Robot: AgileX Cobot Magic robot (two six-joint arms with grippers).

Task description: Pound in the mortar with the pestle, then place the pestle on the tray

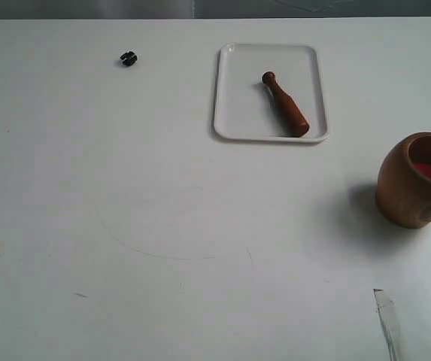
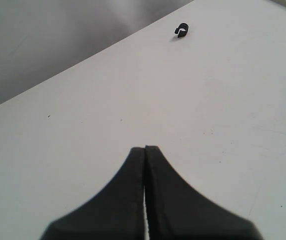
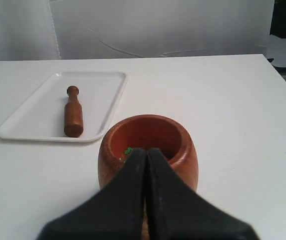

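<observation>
The wooden mortar stands at the right edge of the table, its red inside showing; in the right wrist view the mortar has a green speck inside. The reddish-brown pestle lies on the white tray at the back, knob end away from the mortar; the right wrist view shows the pestle on the tray too. My right gripper is shut and empty, just short of the mortar. My left gripper is shut and empty over bare table. Neither gripper shows in the exterior view.
A tiny black object lies at the back left of the table, also seen as a small black clip in the left wrist view. A pale pointed sliver pokes in at the lower right corner. The table's far edge runs behind the tray.
</observation>
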